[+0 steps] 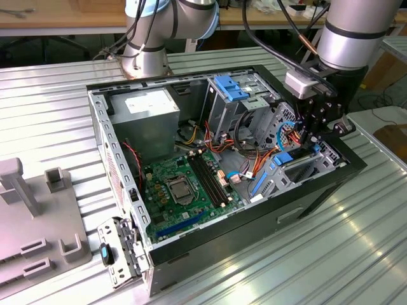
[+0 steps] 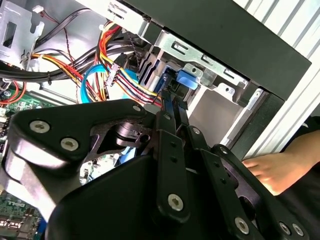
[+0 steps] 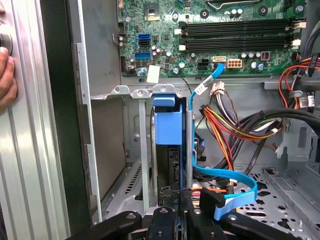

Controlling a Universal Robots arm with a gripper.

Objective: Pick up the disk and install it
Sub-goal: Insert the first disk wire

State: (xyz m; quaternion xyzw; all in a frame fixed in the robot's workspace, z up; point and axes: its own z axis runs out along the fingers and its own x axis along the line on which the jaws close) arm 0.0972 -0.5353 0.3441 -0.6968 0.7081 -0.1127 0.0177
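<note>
The disk [image 3: 168,131], a dark flat drive with bright blue caddy rails, stands on edge in the metal drive bay [image 3: 120,92] at the front corner of the open computer case [image 1: 321,184]. My gripper [image 3: 175,200] reaches down into that bay, its two thin black fingers [image 2: 169,117] closed on the disk's edge. In the second wrist view the disk's blue tab [image 2: 186,79] shows just beyond the gripper [image 2: 173,102]. In the exterior view the gripper [image 1: 310,141] hangs over the case's corner at the exterior view's right.
Bundled coloured cables [image 3: 235,130] and a blue data cable [image 3: 235,175] crowd the bay's side. The motherboard [image 1: 184,184], a power supply [image 1: 149,108] and a paler blue bracket [image 1: 230,88] lie inside the case. A person's hand [image 2: 270,172] rests just outside the case wall.
</note>
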